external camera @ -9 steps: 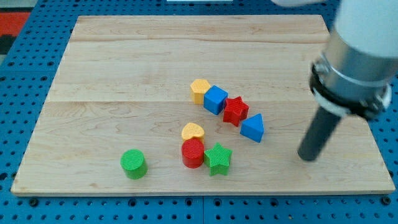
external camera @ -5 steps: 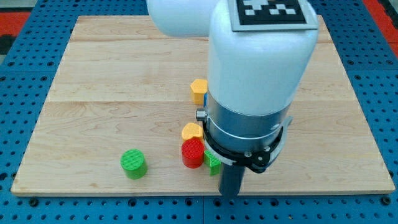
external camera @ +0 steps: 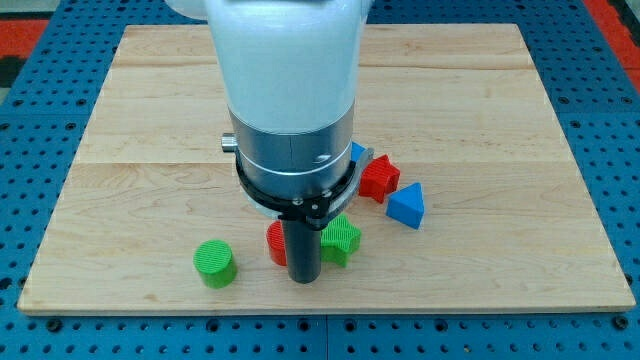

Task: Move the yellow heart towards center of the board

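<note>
No brand, label or writing can be read anywhere in the view. The arm (external camera: 285,95) is seen as a white housing over a grey metal collar, and it ends in a dark rod. My tip (external camera: 303,280) is set on the wooden board (external camera: 150,120) near the near edge, a little left of the middle. No jaws or fingers are carried, so nothing is clamped; the rod simply stands upright on the wood.

The yellow heart cannot be seen; where it lies cannot be told, since the arm covers the middle of the board.

A red block (external camera: 275,243), its shape mostly hidden, is pressed against the left side of the rod, and a green star (external camera: 341,240) is just beside the rod on the right. A green cylinder (external camera: 214,263) stands apart to the left, close to the near edge. To the right of the collar a red star (external camera: 379,178) is seen, with a blue triangle (external camera: 405,205) near it on the right and a sliver of a blue block (external camera: 357,152) just behind it, mostly hidden.

Bare wood is left along the whole far strip, down the left side and over the right side. The board is surrounded by a blue pegboard (external camera: 40,100).
</note>
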`<state>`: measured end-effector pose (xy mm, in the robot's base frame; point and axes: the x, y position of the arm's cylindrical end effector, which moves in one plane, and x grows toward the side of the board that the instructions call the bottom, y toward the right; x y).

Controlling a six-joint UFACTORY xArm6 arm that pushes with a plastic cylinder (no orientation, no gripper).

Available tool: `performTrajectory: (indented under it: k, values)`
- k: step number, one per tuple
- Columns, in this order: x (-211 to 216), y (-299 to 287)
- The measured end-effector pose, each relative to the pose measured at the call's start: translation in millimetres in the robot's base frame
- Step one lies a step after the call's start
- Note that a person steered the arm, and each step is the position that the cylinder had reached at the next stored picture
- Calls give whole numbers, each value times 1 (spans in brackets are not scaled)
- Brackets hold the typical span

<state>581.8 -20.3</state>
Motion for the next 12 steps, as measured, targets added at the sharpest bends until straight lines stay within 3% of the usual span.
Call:
performTrajectory:
  k: [3,12]
  values:
    - [2,61]
    - [-16,35]
